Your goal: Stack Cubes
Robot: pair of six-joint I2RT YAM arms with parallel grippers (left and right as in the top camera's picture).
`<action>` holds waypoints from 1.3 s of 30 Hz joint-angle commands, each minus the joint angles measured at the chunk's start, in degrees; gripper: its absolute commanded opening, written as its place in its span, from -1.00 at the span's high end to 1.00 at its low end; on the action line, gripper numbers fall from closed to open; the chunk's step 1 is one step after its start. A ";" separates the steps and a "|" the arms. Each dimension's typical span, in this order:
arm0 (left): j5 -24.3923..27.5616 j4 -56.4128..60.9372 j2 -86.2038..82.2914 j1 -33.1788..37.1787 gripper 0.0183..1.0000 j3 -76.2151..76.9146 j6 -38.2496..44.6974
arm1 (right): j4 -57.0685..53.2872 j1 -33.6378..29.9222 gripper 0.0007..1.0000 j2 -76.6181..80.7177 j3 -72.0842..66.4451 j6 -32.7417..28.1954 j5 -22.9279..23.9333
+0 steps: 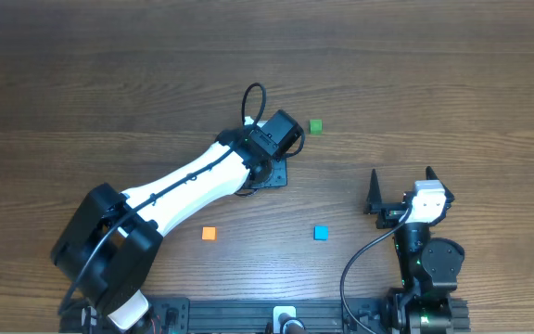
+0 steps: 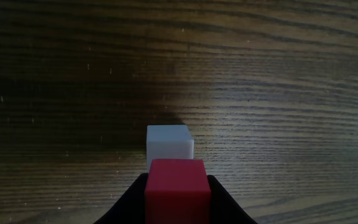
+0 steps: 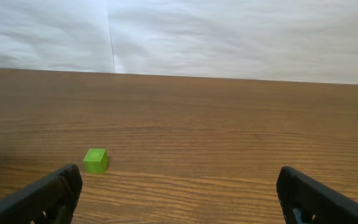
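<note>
**A:** Left wrist view: what has the left gripper (image 2: 178, 200) got?

**B:** It pinches a red cube (image 2: 178, 186) between its fingers. A white cube (image 2: 169, 143) rests on the table (image 1: 109, 74) just past it. Whether the two touch, I cannot tell.

**A:** And the right gripper (image 1: 402, 190)?

**B:** Its fingers are spread wide, and it sits close to its own base. A green cube (image 1: 315, 126) lies farther out, just beside the left wrist. An orange cube (image 1: 209, 234) and a blue cube (image 1: 321, 232) sit nearer the bases, well apart.
</note>
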 commanded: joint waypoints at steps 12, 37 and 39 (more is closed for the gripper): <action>-2.73 0.04 1.25 -0.02 0.91 -0.35 -0.83 | 0.11 -0.35 -0.99 -0.46 -0.44 -0.24 -0.83; -4.26 0.66 1.44 -0.87 0.91 -0.35 -0.59 | 0.11 -0.35 -0.99 -0.46 -0.44 -0.24 -0.83; -4.42 0.66 1.81 -0.87 0.90 -0.35 -0.59 | 0.11 -0.35 -0.98 -0.46 -0.44 -0.24 -0.83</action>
